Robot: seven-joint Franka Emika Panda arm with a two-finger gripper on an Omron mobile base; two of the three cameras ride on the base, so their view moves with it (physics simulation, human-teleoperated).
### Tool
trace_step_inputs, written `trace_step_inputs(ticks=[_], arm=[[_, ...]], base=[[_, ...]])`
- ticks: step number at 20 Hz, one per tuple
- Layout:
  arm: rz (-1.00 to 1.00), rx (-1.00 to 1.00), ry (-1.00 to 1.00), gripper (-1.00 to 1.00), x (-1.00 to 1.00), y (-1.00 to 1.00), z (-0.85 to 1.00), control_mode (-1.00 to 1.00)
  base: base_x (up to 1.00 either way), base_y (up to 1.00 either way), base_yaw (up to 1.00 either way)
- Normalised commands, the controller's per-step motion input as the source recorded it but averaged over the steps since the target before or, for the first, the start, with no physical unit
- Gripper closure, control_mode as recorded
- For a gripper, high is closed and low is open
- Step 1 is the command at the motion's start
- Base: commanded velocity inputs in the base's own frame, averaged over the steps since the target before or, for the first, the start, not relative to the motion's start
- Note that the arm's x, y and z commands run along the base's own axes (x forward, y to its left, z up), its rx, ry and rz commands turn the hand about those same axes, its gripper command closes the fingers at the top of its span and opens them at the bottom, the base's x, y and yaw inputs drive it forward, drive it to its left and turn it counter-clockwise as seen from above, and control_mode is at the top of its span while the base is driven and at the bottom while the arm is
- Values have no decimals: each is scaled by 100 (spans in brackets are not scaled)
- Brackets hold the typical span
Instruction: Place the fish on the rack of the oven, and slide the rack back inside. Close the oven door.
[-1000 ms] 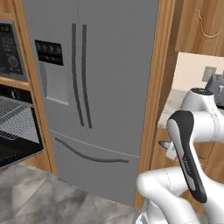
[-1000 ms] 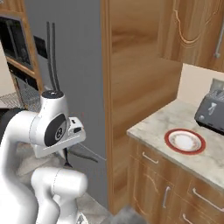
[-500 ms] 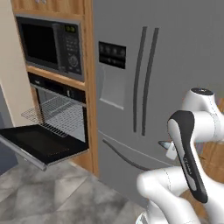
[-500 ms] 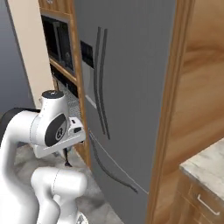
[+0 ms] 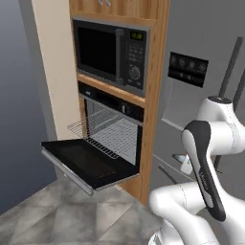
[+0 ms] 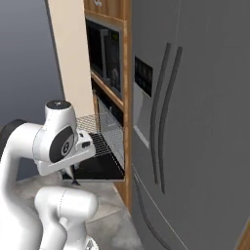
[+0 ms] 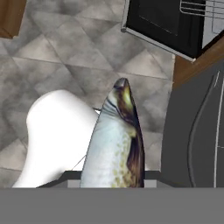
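grey floor tiles (image 7: 65, 52) are seen below the hand (image 7: 113, 186), clamped on the fish (image 7: 114, 148), which must next be carried to the pulled-out rack (image 5: 103, 129) ahead.

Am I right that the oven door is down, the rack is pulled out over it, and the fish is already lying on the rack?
Not quite. The oven door is down and the rack is pulled out, but the rack is bare. The hand view shows the fish held in the gripper, above the floor.
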Motion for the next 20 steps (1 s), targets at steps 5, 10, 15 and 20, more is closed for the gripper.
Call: trace_step_inputs(ticks=[5, 10, 15, 20], arm=[[0, 0, 0, 100, 0, 0, 0, 100], [0, 0, 0, 100, 0, 0, 0, 100], [0, 0, 0, 100, 0, 0, 0, 100], [0, 0, 0, 100, 0, 0, 0, 100]], base=[[22, 31, 25], [20, 0, 16], [57, 3, 6], [64, 4, 1]])
